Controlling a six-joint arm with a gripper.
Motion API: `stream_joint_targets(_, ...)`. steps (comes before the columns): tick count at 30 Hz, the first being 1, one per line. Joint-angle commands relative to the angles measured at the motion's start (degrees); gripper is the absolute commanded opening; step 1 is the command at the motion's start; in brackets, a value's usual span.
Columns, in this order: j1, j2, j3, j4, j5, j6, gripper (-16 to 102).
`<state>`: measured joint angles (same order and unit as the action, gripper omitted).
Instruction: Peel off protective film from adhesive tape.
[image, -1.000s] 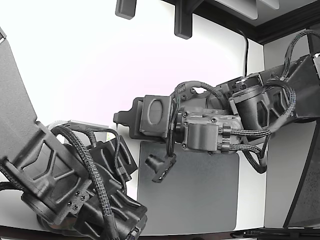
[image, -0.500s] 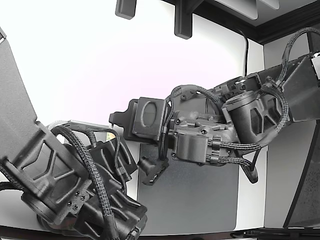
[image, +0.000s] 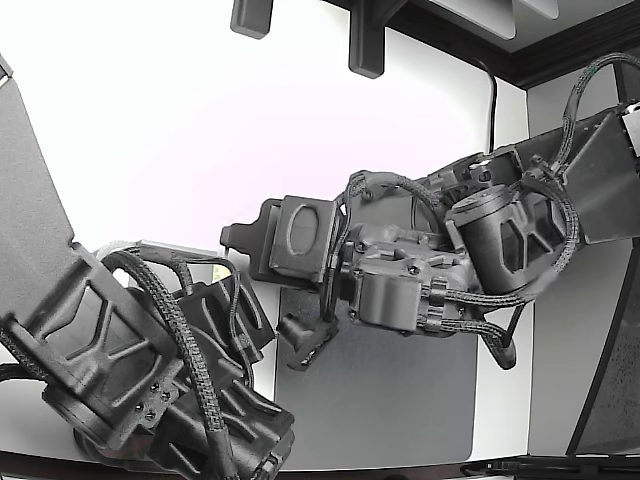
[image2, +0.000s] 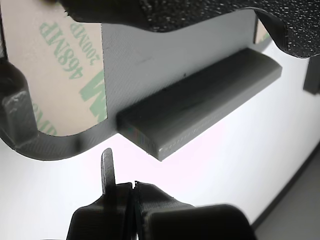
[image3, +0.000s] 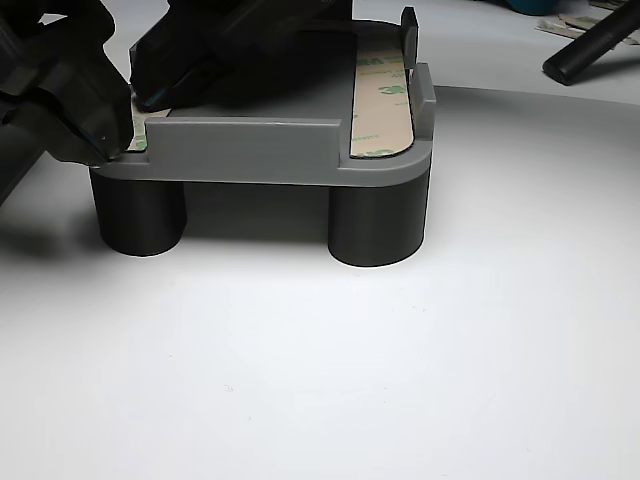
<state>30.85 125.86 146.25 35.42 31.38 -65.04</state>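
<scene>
A grey part (image3: 250, 150) stands on two round legs. Tan film printed in green covers the adhesive tape strip (image3: 385, 95) on one side, and a second strip (image3: 133, 140) shows at the opposite corner. In the wrist view the film (image2: 55, 65) lies flat beside a raised grey bar (image2: 200, 105). My gripper (image2: 132, 200) is shut just off the part's rim, with a thin blade-like tip (image2: 106, 167) standing up from one finger. In the other view its dark tip (image3: 100, 150) sits at the corner strip. A second gripper (image3: 230, 40) presses on top of the part.
The other arm (image: 140, 360) fills the exterior view's lower left. My arm (image: 420, 270) reaches in from the exterior view's right over a grey mat (image: 400, 400). A black rod (image3: 590, 45) lies behind the part on the white table (image3: 320, 380).
My arm has shifted toward the exterior view's left and a little lower, closing on the part. The other arm has stayed still.
</scene>
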Motion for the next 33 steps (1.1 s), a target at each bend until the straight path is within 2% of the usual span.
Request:
stream_joint_targets(1,-0.18,1.14,-0.70,-0.88,0.62,0.35,-12)
stream_joint_targets(12,0.44,2.37,1.23,-2.64,0.97,0.53,-12)
stream_joint_targets(33,0.88,-1.32,-2.29,0.70,1.58,1.93,-12)
